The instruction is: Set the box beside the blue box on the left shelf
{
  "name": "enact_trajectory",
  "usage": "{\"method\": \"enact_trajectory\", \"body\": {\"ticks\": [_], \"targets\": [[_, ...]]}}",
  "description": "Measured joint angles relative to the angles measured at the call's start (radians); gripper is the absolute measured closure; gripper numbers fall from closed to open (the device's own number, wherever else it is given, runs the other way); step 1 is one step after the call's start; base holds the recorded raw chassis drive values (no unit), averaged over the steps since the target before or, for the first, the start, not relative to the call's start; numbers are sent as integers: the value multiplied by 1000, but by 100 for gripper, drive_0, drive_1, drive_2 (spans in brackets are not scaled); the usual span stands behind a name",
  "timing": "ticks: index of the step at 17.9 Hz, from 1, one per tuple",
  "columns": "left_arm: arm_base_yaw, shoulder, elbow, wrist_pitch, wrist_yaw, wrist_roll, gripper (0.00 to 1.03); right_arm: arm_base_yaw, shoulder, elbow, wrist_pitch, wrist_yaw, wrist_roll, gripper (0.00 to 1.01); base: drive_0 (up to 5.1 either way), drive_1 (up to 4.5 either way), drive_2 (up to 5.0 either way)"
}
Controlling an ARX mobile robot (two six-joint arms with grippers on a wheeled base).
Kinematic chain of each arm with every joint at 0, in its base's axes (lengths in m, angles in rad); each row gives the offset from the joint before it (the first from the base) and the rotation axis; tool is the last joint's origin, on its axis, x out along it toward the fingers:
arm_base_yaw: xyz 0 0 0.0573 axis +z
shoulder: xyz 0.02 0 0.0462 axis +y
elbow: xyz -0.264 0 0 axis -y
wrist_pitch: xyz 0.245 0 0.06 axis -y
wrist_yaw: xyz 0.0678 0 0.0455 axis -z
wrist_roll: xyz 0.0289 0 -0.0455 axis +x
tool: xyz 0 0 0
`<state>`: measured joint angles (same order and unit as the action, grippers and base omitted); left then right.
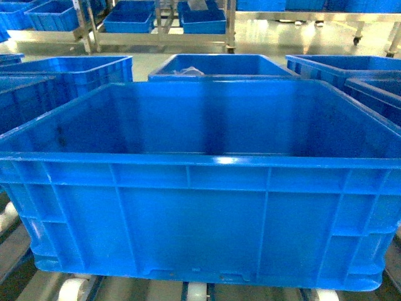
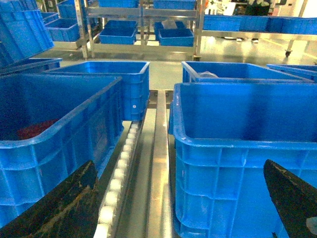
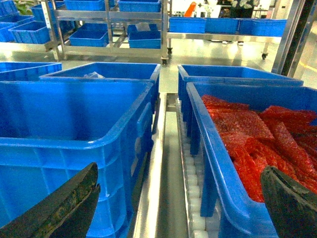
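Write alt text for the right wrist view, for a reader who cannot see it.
Two large blue crates sit on roller rails: an empty box on the left, and on the right a neighbouring crate filled with red mesh bags. A metal rail with white rollers runs between them, and the right gripper's dark fingers frame the bottom corners, spread apart.

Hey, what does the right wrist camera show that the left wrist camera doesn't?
Only the right wrist view shows a neighbouring crate filled with red mesh bags, right of the roller rail.

Only the left wrist view shows a crate on the other side with just a little red at its bottom, left of a roller track.

Both show the box, dark open fingers at the bottom corners, and metal racks with blue bins behind.
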<state>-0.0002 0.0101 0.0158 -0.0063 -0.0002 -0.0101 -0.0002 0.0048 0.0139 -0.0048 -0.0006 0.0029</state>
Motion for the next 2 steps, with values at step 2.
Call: {"method": "enact_trajectory", "body": {"ticks": [2], "targets": [[0, 0, 0, 0, 0, 0, 5, 0, 0, 0, 0, 0, 0, 3, 0, 0, 0]]}}
